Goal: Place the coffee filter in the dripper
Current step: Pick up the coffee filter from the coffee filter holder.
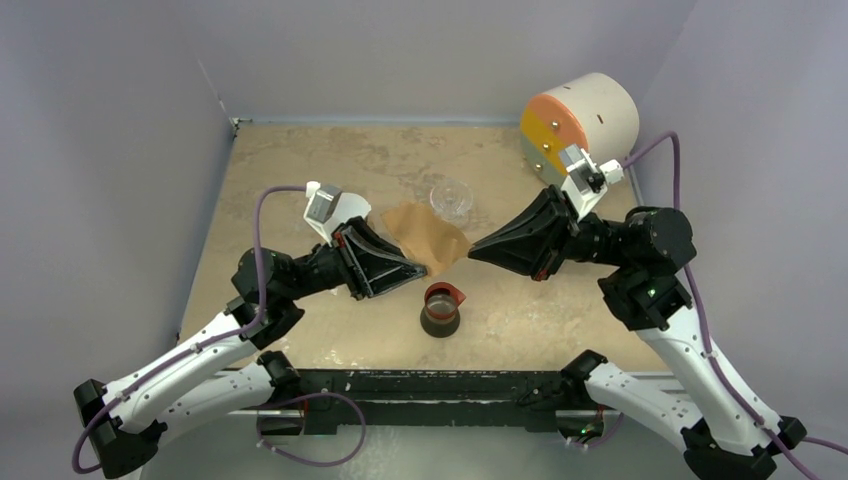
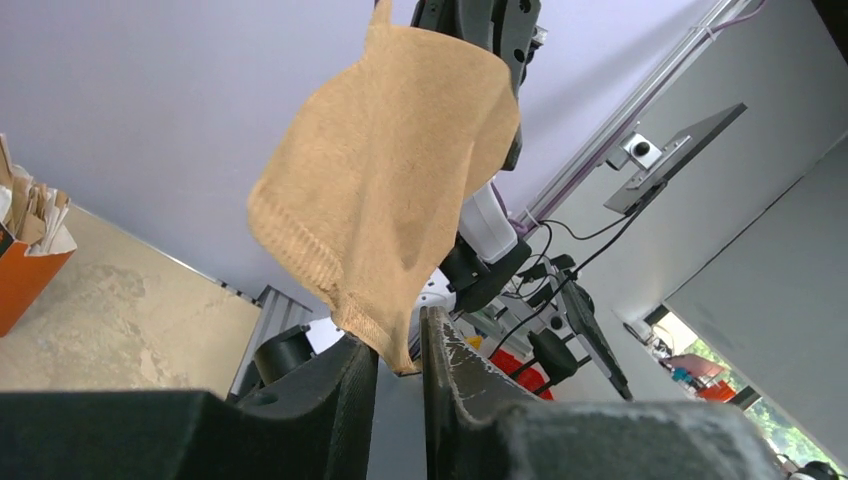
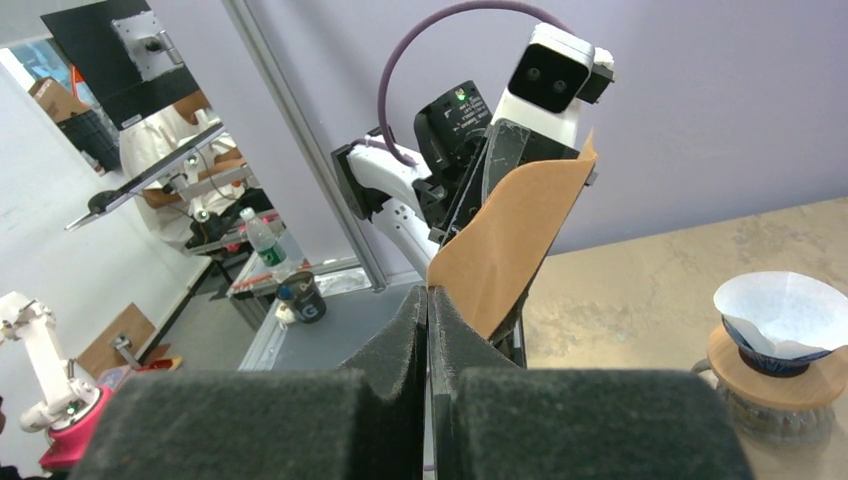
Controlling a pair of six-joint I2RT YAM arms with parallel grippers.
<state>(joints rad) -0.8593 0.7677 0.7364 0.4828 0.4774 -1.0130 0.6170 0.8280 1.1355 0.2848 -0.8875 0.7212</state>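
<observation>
Brown coffee filter [image 1: 425, 238]: off the table [image 1: 300, 180], held in the air between the two arms, above the middle of the tabletop. It is folded flat, with a crimped seam along one edge.

Right hand [image 3: 428, 300]: fingers pressed together and clamped on one corner of the coffee filter. In the right wrist view the paper rises straight out of the closed tips.

Left hand [image 2: 400, 350]: fingers a narrow way apart. The opposite, lower corner of the coffee filter sits in the gap and lies against one inner face. No flat pinch is visible in the left wrist view.

From above, the two hands point toward each other, tips close together, with the paper spanning between them.

Dripper [image 3: 772, 356]: blue cone seated in a tan wooden ring [image 3: 770, 388] on top of a clear glass vessel [image 3: 770, 422]. It stands on the table beyond the hands, toward the back wall, well apart from the held paper. A white paper filter [image 3: 785, 305] already sits open inside it.

Other items:
- A small dark jug [image 1: 443, 310] with a red-brown rim stands on the table nearer the arm bases, just in front of the hands.
- A cream cylinder [image 1: 585, 120] with an orange and yellow face is at the far right corner.
- An orange holder [image 2: 25, 265] stuffed with brown papers shows at the left edge of the left wrist view.
</observation>
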